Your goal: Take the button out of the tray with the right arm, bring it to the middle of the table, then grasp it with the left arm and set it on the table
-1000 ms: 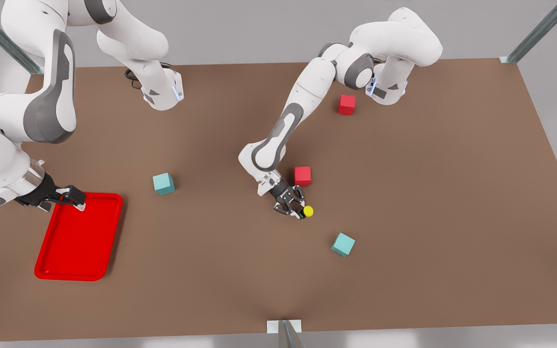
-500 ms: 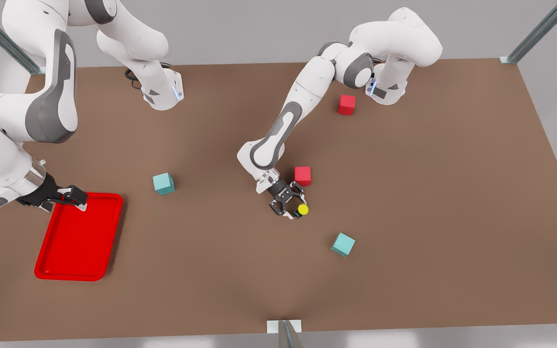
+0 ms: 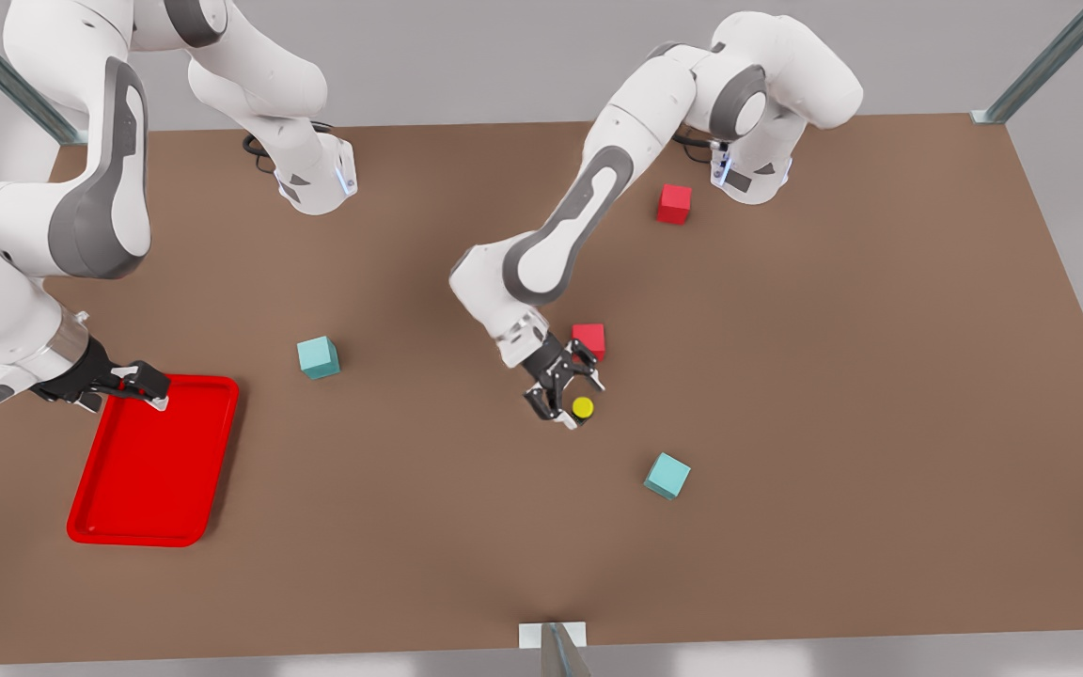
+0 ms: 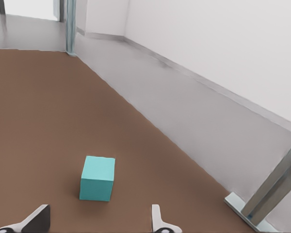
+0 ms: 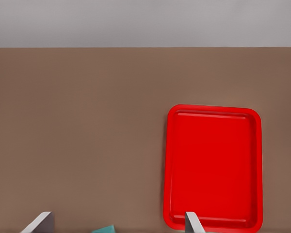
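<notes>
Near the middle of the table (image 3: 833, 376), the button (image 3: 583, 407) sits at the tips of the left gripper (image 3: 568, 400). That gripper reaches down and toward the near edge from the left arm (image 3: 560, 235), whose base stands at the far side. The button's round yellow cap shows as a full disc from above, so it faces upward and the cap-to-body axis runs close to upright. The dark body is almost wholly hidden beneath the cap, and any lean cannot be made out. The left wrist view shows the fingers (image 4: 36, 221) spread apart, so the gripper reads as released. Whether a fingertip touches the button cannot be told.

A red cube (image 3: 588, 338) lies just beyond the gripper on the far side, and a teal cube (image 3: 667, 475) lies nearer and toward the front view's right, apart from the button. A second red cube (image 3: 674, 203) rests by the left arm's base. Another teal cube (image 3: 318, 357) lies between the middle and the tray (image 3: 151, 470).

The tray lies flat at the front view's left, near the table's near edge, with its long side running near to far. The right arm (image 3: 81, 216) waits there, with the right gripper (image 3: 149, 387) at the tray's far rim. Its fingers (image 5: 41, 223) are parted with nothing between them.
</notes>
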